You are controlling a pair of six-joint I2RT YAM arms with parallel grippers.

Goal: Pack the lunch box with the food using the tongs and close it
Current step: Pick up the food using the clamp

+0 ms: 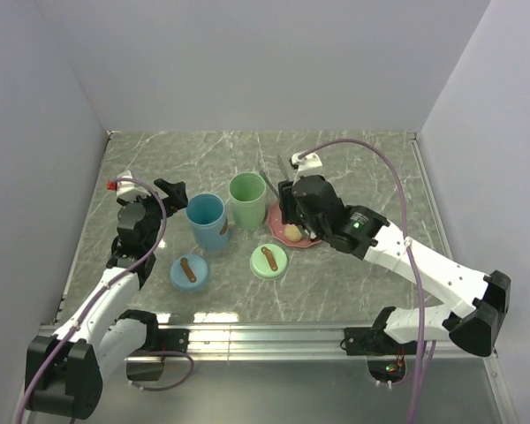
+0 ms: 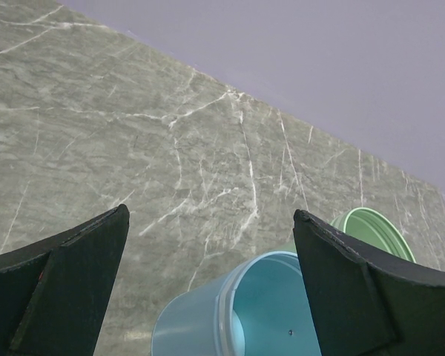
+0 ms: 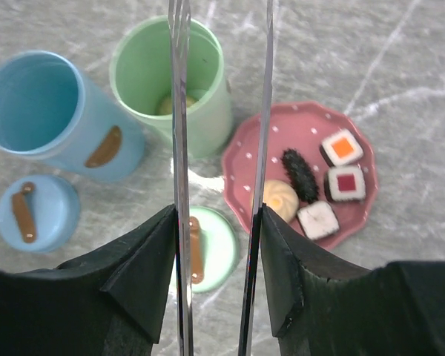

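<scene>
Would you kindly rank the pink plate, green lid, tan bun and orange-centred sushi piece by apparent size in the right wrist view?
1. pink plate
2. green lid, though partly hidden
3. tan bun and orange-centred sushi piece look about alike, so unranked

Pink scalloped plate (image 3: 282, 130) (white-dotted) rests on the grey veined tabletop (image 1: 362, 168).

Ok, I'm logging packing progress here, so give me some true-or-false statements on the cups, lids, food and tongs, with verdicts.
The green cup holds a tan bun. True.
The blue cup holds sushi. False: it looks empty.
The right gripper holds the tongs. True.
Both lids are on their cups. False: the blue lid and green lid lie on the table.
The pink plate is bare. False: five food pieces lie on it.
</scene>
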